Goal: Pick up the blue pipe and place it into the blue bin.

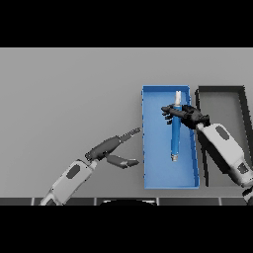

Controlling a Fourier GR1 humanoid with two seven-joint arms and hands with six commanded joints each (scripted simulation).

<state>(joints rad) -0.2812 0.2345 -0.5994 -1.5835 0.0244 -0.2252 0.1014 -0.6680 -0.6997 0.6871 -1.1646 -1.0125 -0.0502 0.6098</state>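
A: Where is the slim blue pipe with a white tip [175,133]?

B: Over the shallow rectangular blue bin [148,168], long axis running twelve to six, white end at twelve.

A: Held?

B: Yes. The dark right hand [184,114] reaches in from three o'clock, fingers curled round its upper part. I judge release comes next.

A: The other?

B: The left hand [111,150] hovers at nine o'clock of the bin, fingers relaxed, holding nothing.

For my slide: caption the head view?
Right robot hand holds blue pipe over blue bin; left robot hand idle.
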